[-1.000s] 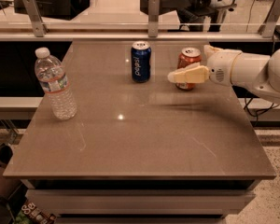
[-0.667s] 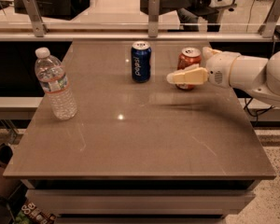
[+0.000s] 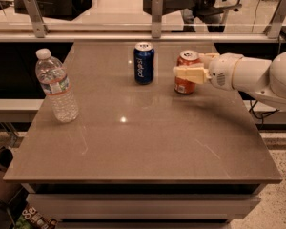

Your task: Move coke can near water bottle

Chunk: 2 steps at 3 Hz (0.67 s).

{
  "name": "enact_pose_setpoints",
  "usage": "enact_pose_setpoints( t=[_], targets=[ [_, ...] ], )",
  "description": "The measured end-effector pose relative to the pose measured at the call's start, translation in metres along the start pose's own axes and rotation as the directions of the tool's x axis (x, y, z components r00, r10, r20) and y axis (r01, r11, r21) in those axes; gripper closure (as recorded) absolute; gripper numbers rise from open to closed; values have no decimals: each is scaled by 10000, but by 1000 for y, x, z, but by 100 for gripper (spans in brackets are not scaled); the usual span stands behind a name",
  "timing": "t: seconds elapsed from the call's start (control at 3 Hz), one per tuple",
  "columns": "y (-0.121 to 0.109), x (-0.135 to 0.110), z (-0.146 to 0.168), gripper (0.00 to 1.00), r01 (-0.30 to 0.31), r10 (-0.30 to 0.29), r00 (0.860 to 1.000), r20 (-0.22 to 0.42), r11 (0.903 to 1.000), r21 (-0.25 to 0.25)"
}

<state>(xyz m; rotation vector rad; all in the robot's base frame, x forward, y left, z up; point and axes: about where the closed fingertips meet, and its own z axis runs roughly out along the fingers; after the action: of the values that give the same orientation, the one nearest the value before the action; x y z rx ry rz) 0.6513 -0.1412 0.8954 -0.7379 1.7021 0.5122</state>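
Observation:
The orange-red coke can (image 3: 184, 85) stands upright on the brown table (image 3: 143, 142), at the back right. My gripper (image 3: 189, 67) reaches in from the right at the can's height and covers the can's middle. The white arm (image 3: 250, 75) extends off the right edge. The clear water bottle (image 3: 56, 87) with a white cap stands upright near the table's left edge, far from the can.
A blue Pepsi can (image 3: 144, 63) stands upright just left of the coke can, between it and the bottle. A glass rail with metal posts (image 3: 156, 16) runs behind the table. Bins and clutter sit on the floor at the lower left (image 3: 5, 161).
My gripper has shifted very slightly to the left at the coke can. The can has also shifted slightly to the left; the Pepsi can and the bottle have not moved.

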Motion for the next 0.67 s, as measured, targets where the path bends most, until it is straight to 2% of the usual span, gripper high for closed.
enact_pose_setpoints(
  t=[0.67],
  targets=[
    [3, -1, 4, 88, 14, -14, 10000, 5, 10000, -77]
  ],
)
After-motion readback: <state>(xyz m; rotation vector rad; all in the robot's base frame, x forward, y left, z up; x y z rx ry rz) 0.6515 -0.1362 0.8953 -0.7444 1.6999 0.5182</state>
